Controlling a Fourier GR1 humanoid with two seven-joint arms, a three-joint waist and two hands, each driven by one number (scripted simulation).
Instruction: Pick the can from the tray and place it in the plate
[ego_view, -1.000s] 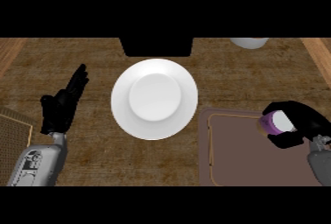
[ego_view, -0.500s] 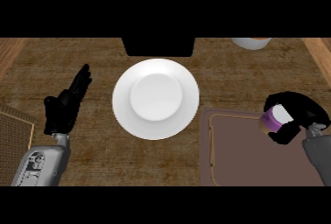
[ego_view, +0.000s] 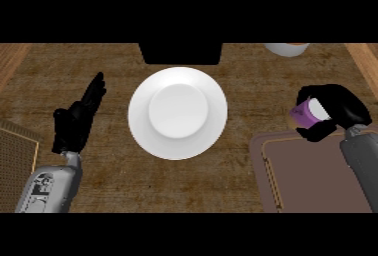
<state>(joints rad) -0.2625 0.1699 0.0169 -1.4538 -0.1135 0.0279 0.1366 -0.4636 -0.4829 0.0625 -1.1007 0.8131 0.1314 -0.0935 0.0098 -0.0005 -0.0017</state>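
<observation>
Wooden table (ego_view: 244, 65) with a white plate (ego_view: 177, 113) at centre; we see the right hand (ego_view: 336, 107), fingers curled round the purple can (ego_view: 304, 114), above the tray's (ego_view: 295, 175) far edge, right of the plate; left hand (ego_view: 77, 117) rests open, fingers straight

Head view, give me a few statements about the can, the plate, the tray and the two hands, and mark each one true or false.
1. The right hand is curled round the purple can. True.
2. The can lies on the white plate. False: the plate holds nothing, and the can is in the hand to its right.
3. The left hand holds the plate's rim. False: it rests open, fingers straight, left of the plate and apart from it.
4. The tray sits at the lower right of the counter. True.
5. The plate stands on the tray. False: it stands on the counter, left of the tray.
</observation>
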